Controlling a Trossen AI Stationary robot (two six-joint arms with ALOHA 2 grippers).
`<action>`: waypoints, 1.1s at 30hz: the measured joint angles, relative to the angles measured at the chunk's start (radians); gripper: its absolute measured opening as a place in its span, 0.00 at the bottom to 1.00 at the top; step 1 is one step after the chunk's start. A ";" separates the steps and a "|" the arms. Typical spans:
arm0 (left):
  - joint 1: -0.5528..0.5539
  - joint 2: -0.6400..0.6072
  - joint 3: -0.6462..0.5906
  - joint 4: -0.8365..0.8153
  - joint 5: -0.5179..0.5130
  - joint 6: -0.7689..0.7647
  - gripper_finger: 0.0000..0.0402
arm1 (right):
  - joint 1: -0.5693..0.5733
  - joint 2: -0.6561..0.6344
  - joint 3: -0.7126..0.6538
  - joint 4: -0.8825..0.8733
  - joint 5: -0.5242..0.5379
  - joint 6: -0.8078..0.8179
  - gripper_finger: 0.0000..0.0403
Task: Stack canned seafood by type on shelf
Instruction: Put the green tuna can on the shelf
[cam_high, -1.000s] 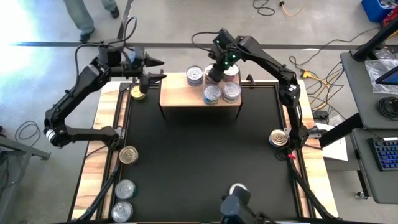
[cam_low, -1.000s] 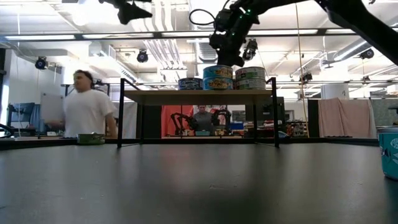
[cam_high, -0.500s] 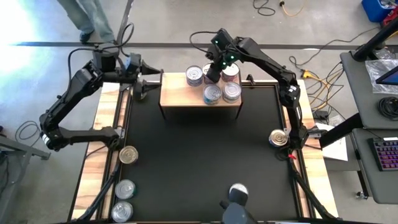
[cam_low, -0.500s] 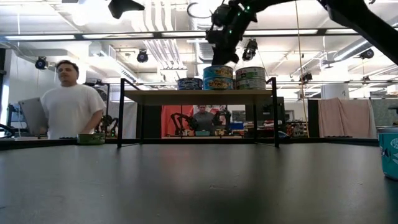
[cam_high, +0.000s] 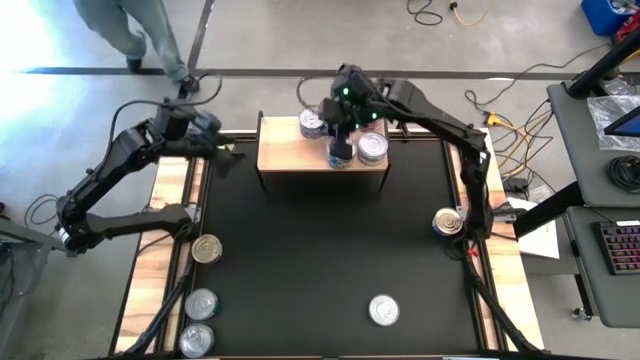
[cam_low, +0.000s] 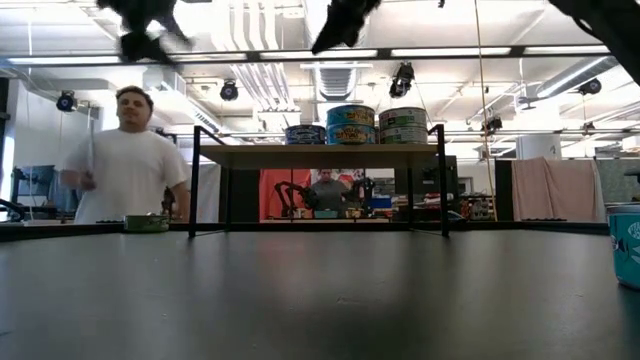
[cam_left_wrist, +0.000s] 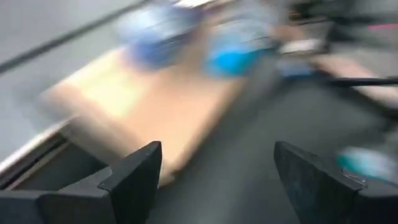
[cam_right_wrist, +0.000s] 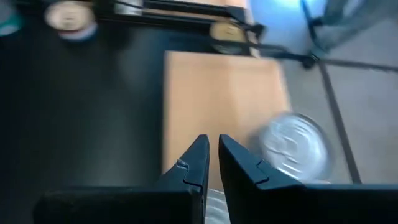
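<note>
No legible lettering on the cans or anywhere else in the workspace.

The cans (cam_low: 350, 125) on the shelf (cam_low: 320, 154) carry blue and yellow printed side labels in the low view, but the wording is too small to make out; the partly cut-off blue can (cam_low: 626, 245) at the mat's edge shows only pale, undecipherable marks. From above, the lids are plain metal with no markings that can be read. Both wrist views are smeared, so nothing can be read there either.
</note>
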 joint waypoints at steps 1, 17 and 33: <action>0.000 -0.017 -0.021 -0.025 -0.120 -0.023 0.73 | 0.025 -0.006 0.000 -0.005 0.000 -0.001 0.07; 0.001 -0.082 -0.422 0.445 -0.716 -0.799 0.74 | 0.299 -0.020 0.001 0.111 0.031 0.281 0.07; 0.190 0.236 -0.625 0.621 -0.814 -1.609 0.69 | 0.596 -0.015 0.001 0.012 0.480 0.414 0.07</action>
